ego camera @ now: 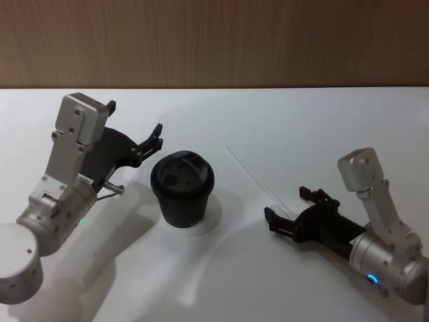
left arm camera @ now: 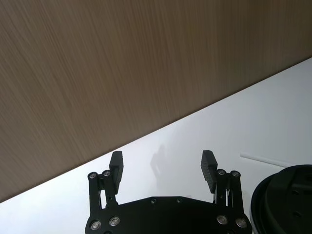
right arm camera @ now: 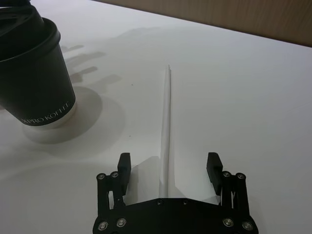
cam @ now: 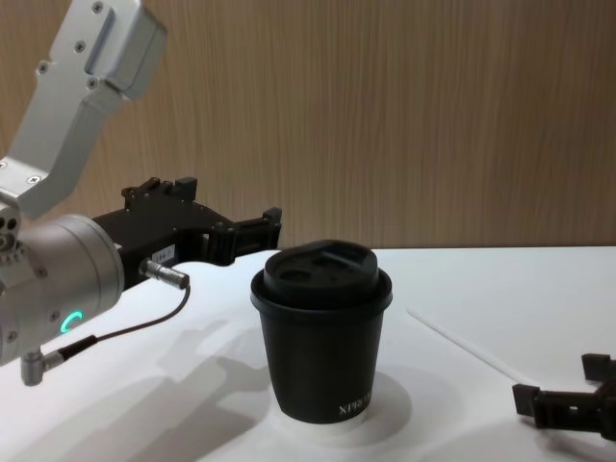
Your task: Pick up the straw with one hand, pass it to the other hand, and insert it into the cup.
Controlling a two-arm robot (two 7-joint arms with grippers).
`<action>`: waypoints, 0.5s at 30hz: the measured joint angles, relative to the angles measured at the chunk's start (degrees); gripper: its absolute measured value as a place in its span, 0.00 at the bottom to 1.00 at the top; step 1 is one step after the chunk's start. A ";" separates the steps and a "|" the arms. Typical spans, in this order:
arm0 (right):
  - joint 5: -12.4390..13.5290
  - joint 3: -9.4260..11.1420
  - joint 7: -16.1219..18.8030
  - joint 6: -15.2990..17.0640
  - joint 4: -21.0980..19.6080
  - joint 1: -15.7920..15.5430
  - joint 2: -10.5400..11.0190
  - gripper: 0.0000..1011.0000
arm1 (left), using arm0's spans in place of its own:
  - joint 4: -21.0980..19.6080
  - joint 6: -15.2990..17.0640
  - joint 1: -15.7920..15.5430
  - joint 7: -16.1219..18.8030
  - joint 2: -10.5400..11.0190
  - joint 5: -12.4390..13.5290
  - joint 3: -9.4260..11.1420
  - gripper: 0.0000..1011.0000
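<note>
**Straddling the straw with open jaws**

My right gripper (ego camera: 287, 203) sits low over the table (ego camera: 301, 121), to the right of the cup (ego camera: 182, 191) and on the near side. Its jaws are spread wide and hold nothing. In the right wrist view the straw (right arm camera: 166, 131) runs straight between my two fingers (right arm camera: 125, 163), with a gap on either side, so neither finger touches it. Its near end lies within the gripper (right arm camera: 169, 161), under the jaws.

The straw (ego camera: 255, 176) lies flat on the table to the right of the cup and apart from it. It slants from its far end, which is closer to the cup, toward the near right, where my right gripper is. From the chest, the straw (cam: 467, 346) shows as a thin white line ending just beside my right gripper (cam: 558, 385) at the lower right.

The cup (cam: 322, 346) stands upright in the middle of the table with its lid on.

My left gripper (ego camera: 135, 117) hangs left of the cup, raised off the table at about lid height in the chest view (cam: 226, 202). Its jaws are also wide apart and empty, pointing toward the far wall (ego camera: 214, 40). In the left wrist view (left arm camera: 162, 158) the cup's lid (left arm camera: 287, 195) shows just beside one finger, and a short piece of the straw (left arm camera: 265, 159) lies beyond it.
</note>
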 joint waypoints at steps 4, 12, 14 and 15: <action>0.04 -0.05 0.02 0.04 0.06 0.00 0.09 0.91 | 0.00 0.00 0.00 0.00 0.00 0.00 0.00 0.99; 0.13 0.04 0.01 0.03 0.15 -0.07 0.08 0.72 | 0.00 0.00 0.00 0.00 0.00 0.00 0.00 0.99; 0.18 0.11 -0.02 0.02 0.21 -0.12 0.00 0.62 | 0.00 0.00 0.00 0.00 0.00 0.00 0.00 0.99; 0.19 0.12 -0.03 0.02 0.23 -0.13 -0.01 0.61 | 0.00 0.00 0.00 0.00 0.00 0.00 0.00 0.99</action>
